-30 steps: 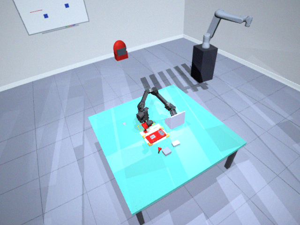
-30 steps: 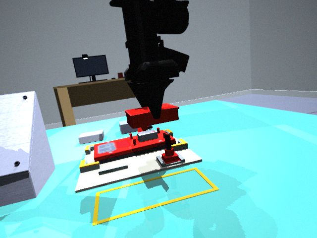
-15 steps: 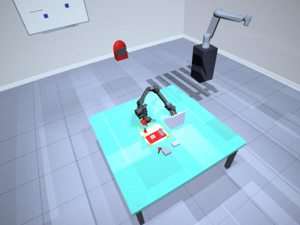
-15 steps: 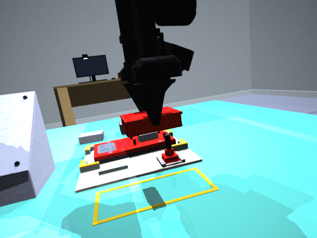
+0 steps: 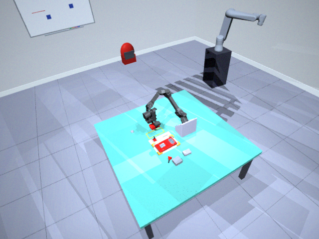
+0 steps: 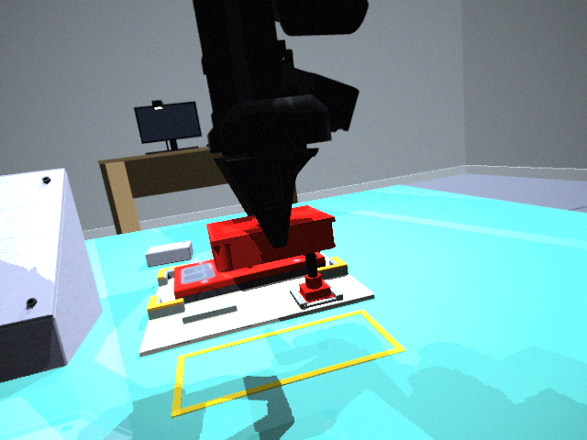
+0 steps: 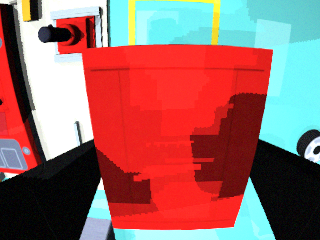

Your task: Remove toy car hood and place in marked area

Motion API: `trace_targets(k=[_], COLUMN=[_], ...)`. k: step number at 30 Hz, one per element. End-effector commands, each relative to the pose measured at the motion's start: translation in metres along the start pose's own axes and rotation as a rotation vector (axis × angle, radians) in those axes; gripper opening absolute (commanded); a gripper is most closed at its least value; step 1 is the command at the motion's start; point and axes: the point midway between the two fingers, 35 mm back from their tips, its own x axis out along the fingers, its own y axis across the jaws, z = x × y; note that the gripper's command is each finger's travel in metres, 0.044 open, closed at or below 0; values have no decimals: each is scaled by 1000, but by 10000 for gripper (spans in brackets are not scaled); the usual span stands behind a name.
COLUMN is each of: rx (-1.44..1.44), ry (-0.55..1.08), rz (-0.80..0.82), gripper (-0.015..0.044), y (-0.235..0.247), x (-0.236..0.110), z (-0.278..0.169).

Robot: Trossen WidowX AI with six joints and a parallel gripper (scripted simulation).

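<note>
The red hood (image 5: 153,126) (image 6: 310,232) (image 7: 165,115) is off the car and held in the air. My gripper (image 5: 155,125) (image 6: 278,242) (image 7: 175,145) is shut on it, with a black finger at each side in the wrist view. The marked area is a yellow outline (image 5: 156,135) (image 6: 178,386) (image 7: 215,25) on the table. The hood shows just beyond it in the top view and hides part of it in the wrist view. The red toy car (image 5: 167,144) (image 6: 193,286) (image 7: 12,100) sits on a white board (image 6: 160,338), between yellow corner brackets.
A red holder with a black upright post (image 5: 154,139) (image 6: 315,288) (image 7: 72,35) stands on the board beside the outline. A pale panel (image 5: 187,127) (image 6: 33,246) stands near the arm's base. Grey blocks (image 5: 177,160) and a red-and-black tool (image 5: 169,158) lie beyond the car. A small wheel (image 7: 311,146) lies nearby.
</note>
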Motion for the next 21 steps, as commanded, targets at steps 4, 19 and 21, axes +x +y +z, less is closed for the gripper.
trace_targets(k=[4,19,21], rx=[-6,-5,-5], ry=[-3,-3,-3], rz=[-3,-2,-2], gripper=[0,0,0], y=[-1,-1,-1], x=[2,12,13], z=[-1,0,0])
